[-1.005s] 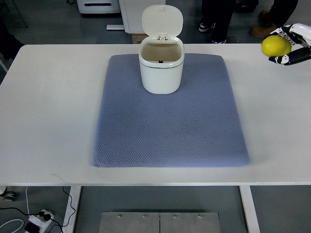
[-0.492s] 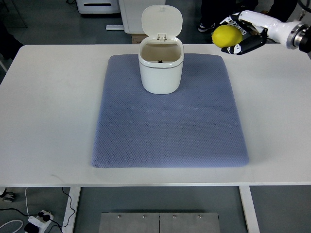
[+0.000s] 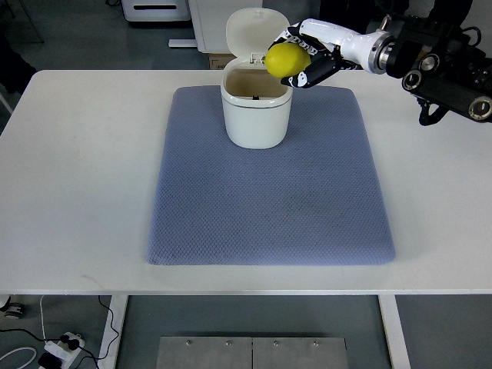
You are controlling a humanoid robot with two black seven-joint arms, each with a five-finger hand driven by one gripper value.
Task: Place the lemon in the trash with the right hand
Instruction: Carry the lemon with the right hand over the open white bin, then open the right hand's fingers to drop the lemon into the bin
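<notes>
A yellow lemon [image 3: 286,59] is held in my right hand [image 3: 301,58], whose white and black fingers are curled around it. The hand hangs just above the right rim of the white trash bin [image 3: 256,117]. The bin stands on the far middle of a blue-grey mat [image 3: 269,200], its hinged lid [image 3: 250,31] tipped up and back so the inside is open to view. My right arm [image 3: 415,58] reaches in from the right edge over the table's far side. No left arm shows.
The mat lies on a white table [image 3: 69,177]. Behind the far edge are a person's legs and shoes [image 3: 338,31] and white cabinets [image 3: 200,19]. A power strip and cables [image 3: 46,350] lie on the floor at the lower left.
My right hand has carried the lemon leftward from the table's far right corner to just over the bin's right rim. More of the arm now shows. The bin and mat have not moved.
</notes>
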